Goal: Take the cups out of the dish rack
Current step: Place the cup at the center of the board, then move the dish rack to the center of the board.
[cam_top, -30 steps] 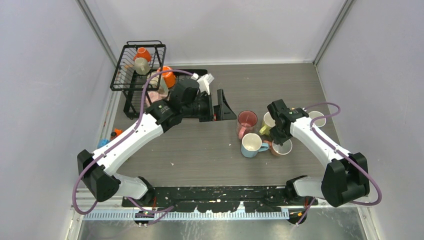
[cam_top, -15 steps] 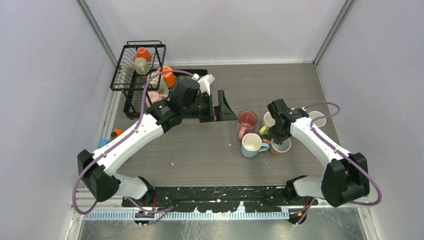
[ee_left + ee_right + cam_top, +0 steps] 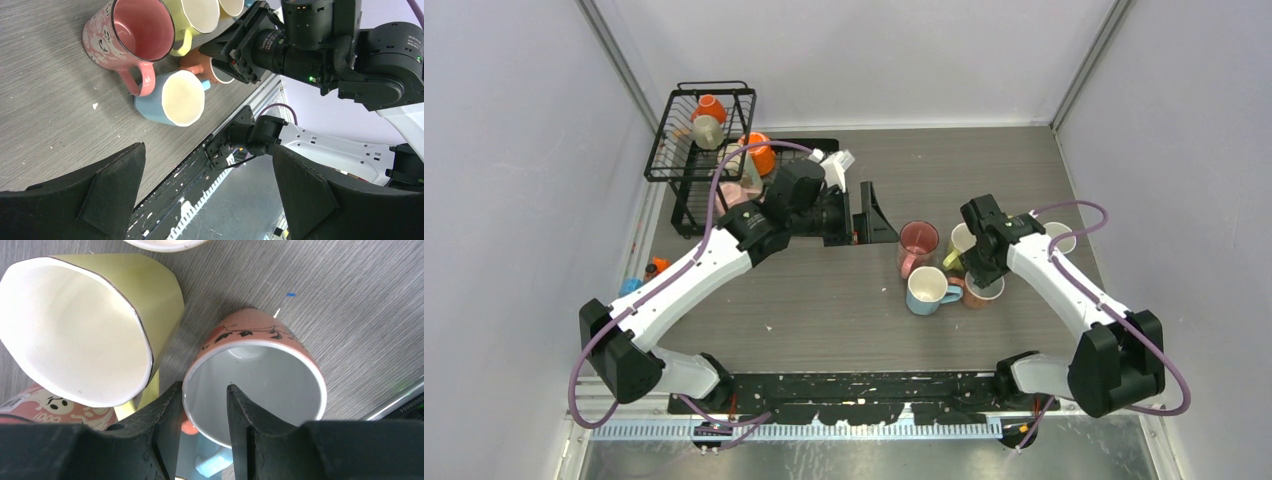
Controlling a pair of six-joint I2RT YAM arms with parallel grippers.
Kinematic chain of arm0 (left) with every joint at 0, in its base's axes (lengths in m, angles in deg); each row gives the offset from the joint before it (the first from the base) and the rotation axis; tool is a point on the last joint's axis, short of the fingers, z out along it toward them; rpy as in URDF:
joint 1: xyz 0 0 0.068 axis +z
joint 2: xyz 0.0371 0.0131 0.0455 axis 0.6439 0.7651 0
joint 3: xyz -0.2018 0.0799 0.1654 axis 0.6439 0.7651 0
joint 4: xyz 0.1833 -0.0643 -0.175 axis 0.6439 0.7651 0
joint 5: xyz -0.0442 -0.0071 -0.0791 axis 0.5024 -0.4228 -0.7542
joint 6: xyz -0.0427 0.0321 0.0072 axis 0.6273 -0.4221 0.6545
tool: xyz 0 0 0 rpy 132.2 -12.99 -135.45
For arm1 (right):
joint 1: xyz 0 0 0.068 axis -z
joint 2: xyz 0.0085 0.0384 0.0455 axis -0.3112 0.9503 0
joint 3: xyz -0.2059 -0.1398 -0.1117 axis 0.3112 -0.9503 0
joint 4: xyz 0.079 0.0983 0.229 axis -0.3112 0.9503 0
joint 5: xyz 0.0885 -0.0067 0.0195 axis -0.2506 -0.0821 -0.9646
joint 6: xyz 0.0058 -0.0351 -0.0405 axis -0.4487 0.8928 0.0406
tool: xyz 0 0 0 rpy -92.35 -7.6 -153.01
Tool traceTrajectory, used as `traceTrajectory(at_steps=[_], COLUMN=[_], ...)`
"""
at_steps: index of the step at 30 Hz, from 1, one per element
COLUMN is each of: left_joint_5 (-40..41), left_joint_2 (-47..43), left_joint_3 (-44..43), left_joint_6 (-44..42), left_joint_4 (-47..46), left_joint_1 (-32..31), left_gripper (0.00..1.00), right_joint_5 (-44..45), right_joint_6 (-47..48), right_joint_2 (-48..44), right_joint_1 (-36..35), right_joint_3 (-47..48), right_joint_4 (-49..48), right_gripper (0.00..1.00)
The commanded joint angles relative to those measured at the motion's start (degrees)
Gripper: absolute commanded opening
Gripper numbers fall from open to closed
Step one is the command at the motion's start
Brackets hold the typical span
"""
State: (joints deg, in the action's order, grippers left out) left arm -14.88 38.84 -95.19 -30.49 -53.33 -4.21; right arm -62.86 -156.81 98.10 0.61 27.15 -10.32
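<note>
The black wire dish rack [image 3: 664, 130] stands at the far left and holds an orange cup [image 3: 709, 106], a beige cup [image 3: 705, 130], another orange cup [image 3: 760, 154] and a pink one [image 3: 736, 186]. On the table at right stand a pink cup [image 3: 917, 240], a light blue cup [image 3: 927, 289], a yellow cup [image 3: 959, 243], a salmon cup [image 3: 986, 290] and a white cup [image 3: 1058, 237]. My right gripper [image 3: 204, 387] is open over the salmon cup [image 3: 255, 375], one finger outside its rim and one inside. My left gripper [image 3: 869, 212] hangs wide open and holds nothing, between the rack and the cups.
Small orange [image 3: 656, 265] and blue [image 3: 631, 285] items lie by the left wall. A black rail [image 3: 854, 385] runs along the near edge. In the right wrist view the yellow cup [image 3: 75, 330] crowds the salmon one, with the light blue cup [image 3: 200, 460] just behind.
My right gripper has opened off the salmon cup's rim, leaving the cup standing on the table. The left arm has hardly moved.
</note>
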Motion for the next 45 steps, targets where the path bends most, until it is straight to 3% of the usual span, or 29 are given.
traceTrajectory(at_steps=[1, 14, 20, 24, 30, 35, 45], left_joint_5=[-0.86, -0.62, -0.14, 0.51, 3.27, 12.22, 41.78], left_joint_2=[-1.59, -2.02, -2.51, -2.97, -4.11, -4.52, -0.84], left_joint_3=[0.12, 0.13, 0.41, 0.38, -0.04, -3.57, -6.82], left_joint_6=[-0.59, -1.37, -1.49, -1.87, -3.87, -7.65, -12.48], left_joint_4=[-1.97, -2.08, -1.79, -1.07, 2.2, 8.58, 17.17], left_joint_1=[-0.53, -0.79, -0.81, -0.8, -0.82, -0.8, -0.83], left_gripper=[1.0, 1.0, 1.0, 1.0, 1.0, 1.0, 1.0], right_joint_5=[1.4, 1.62, 1.55, 0.86, -2.12, -3.71, -12.65], right_joint_6=[0.08, 2.07, 4.91, 6.91, 10.99, 13.86, 20.63], right_joint_2=[-3.52, -11.07, -14.51, -16.21, -17.51, -16.83, -16.7], right_joint_1=[0.15, 0.2, 0.19, 0.19, 0.2, 0.14, 0.14], right_joint_3=[2.75, 4.06, 5.93, 7.7, 9.72, 11.89, 11.19], right_joint_4=[2.95, 7.37, 7.25, 6.49, 3.04, 1.76, -7.15], right_gripper=[0.42, 0.51, 0.7, 0.97, 1.0, 1.0, 1.0])
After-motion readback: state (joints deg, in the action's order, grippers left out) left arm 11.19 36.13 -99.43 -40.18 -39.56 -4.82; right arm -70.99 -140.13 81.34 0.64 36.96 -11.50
